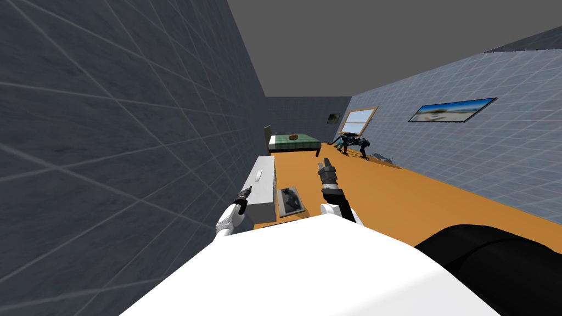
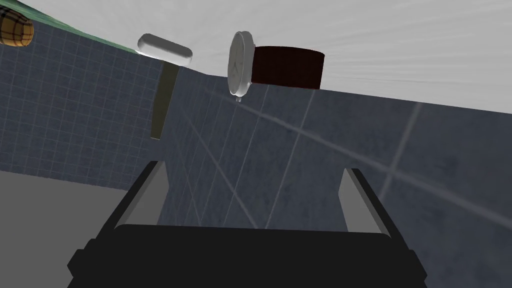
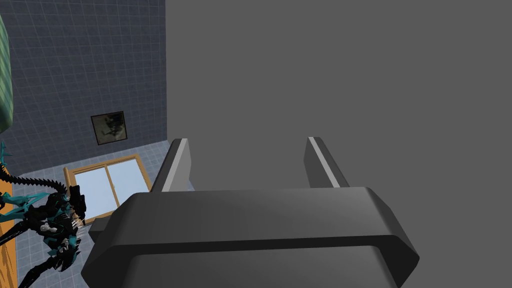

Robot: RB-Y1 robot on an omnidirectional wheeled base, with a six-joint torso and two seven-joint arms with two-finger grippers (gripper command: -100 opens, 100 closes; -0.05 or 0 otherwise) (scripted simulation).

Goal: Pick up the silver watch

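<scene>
- The silver watch, on its dark red band, lies on the white surface ahead of the left jaws. These stand wide open and empty, not yet around it.
- The thin blades may well pinch the rounded case edge and squeeze it out, or nudge it along the smooth top.
- A white oblong thing lies near the watch and could get knocked.
- The dark tiled wall runs close behind the surface and may cramp the wrist.
- The right jaws hang open and empty above the orange floor, well apart.
</scene>
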